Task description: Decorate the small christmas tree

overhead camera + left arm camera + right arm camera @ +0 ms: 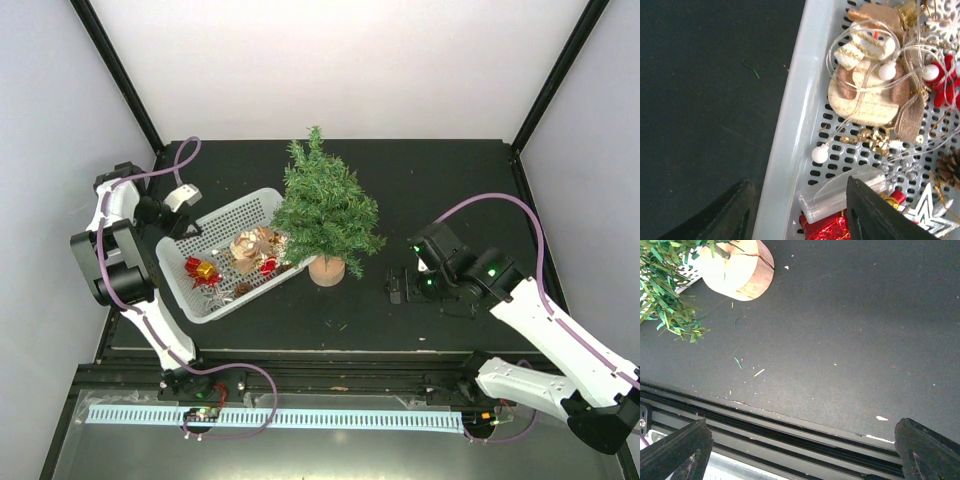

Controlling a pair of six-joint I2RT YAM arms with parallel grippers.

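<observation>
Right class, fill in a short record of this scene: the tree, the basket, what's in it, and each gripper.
Tree: small christmas tree, bushy green, upright on a round wooden base, no ornaments seen on it
Basket: white perforated plastic basket, beside the tree, branches overhanging one corner
Contents: beige fabric figure, red foil gift, brown pine cone, silver star
Left gripper: open, straddling the basket's wall
Right gripper: open, empty, over the black table
</observation>
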